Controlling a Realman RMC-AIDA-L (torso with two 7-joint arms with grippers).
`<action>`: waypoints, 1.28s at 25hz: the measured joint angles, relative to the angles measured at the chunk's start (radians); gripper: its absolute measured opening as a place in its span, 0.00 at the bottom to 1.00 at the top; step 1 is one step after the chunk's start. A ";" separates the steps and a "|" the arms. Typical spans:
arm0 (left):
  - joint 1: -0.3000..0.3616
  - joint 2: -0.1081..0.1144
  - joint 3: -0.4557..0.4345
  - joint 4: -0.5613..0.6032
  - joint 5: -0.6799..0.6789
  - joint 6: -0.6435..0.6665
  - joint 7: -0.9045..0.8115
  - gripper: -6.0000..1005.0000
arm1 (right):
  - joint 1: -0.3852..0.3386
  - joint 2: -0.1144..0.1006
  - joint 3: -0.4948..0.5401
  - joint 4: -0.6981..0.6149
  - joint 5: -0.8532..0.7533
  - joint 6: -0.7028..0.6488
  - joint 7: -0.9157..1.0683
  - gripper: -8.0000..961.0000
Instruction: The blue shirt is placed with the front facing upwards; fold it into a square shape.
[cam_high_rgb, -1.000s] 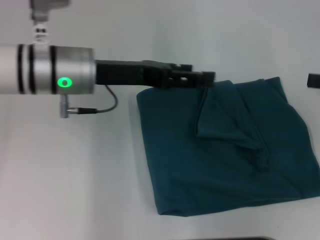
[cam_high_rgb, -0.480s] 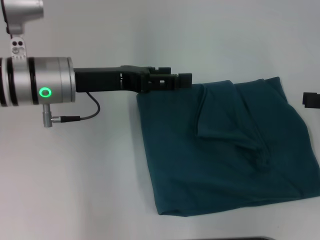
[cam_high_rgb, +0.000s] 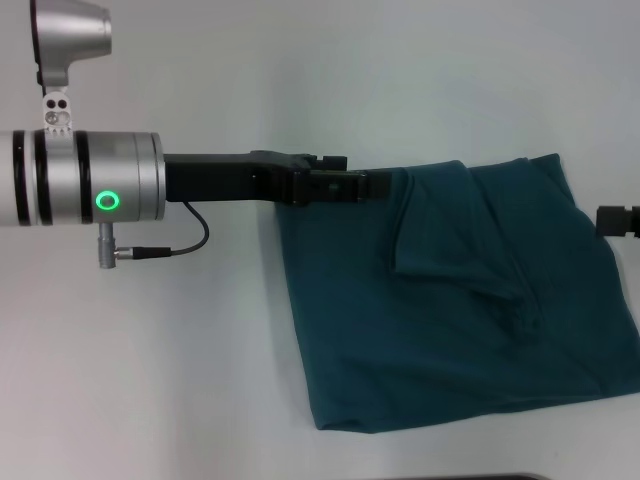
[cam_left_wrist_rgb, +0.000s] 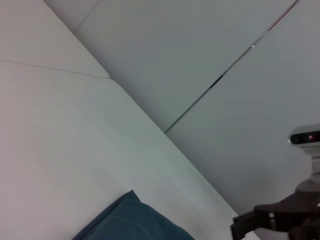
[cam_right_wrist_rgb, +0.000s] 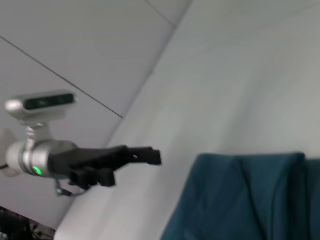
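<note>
The blue shirt (cam_high_rgb: 450, 320) lies folded into a rough square on the white table, with a loose flap creased across its far half. No lettering or collar shows. My left gripper (cam_high_rgb: 375, 186) hovers at the shirt's far left corner and holds no cloth that I can see. The right wrist view shows the left gripper (cam_right_wrist_rgb: 152, 156) off to the side of the shirt (cam_right_wrist_rgb: 240, 200). My right gripper (cam_high_rgb: 605, 220) pokes in at the right edge of the head view, just beyond the shirt's right side. In the left wrist view a shirt corner (cam_left_wrist_rgb: 132, 222) shows, and the right gripper (cam_left_wrist_rgb: 240, 227) sits past the table's edge.
The white table (cam_high_rgb: 150, 360) spreads bare to the left of the shirt and in front of it. A cable (cam_high_rgb: 170, 245) loops under the left wrist. Beyond the table (cam_left_wrist_rgb: 60, 135) in the left wrist view there is a grey panelled wall.
The left gripper has drawn back slightly to the left along the shirt's far edge. The right gripper has moved nearer along the right edge. The shirt lies unchanged.
</note>
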 joint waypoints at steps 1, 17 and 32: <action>0.000 0.000 0.000 0.000 0.000 0.000 0.000 0.93 | 0.001 0.004 -0.001 0.001 -0.015 0.012 0.000 0.95; -0.001 -0.002 -0.002 0.000 0.000 -0.003 0.008 0.93 | 0.062 0.054 -0.032 0.054 -0.180 0.162 -0.001 0.95; -0.003 0.001 -0.004 0.000 0.000 -0.003 0.012 0.93 | 0.067 0.071 -0.050 0.054 -0.181 0.179 -0.001 0.95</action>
